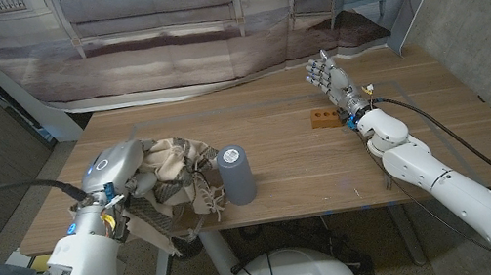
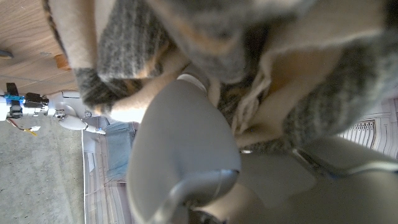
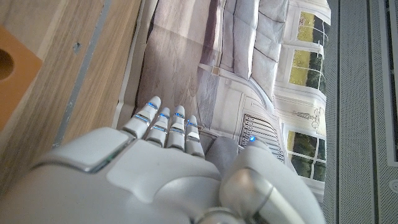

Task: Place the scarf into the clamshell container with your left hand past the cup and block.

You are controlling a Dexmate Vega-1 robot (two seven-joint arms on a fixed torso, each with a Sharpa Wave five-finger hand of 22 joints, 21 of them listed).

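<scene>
The left hand (image 1: 115, 170) holds the scarf (image 1: 174, 183) near the tabletop's (image 1: 280, 167) front left corner, beside the grey cup (image 1: 236, 173). The right hand (image 1: 327, 75) stands open behind the orange block (image 1: 322, 119).

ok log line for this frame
left hand: holds scarf | right hand: open, raised | cup: upright beside scarf | block: on table

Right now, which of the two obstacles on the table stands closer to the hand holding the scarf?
The grey cup, upright right beside the scarf in the left hand. The orange block lies farther off, near the right hand.
</scene>
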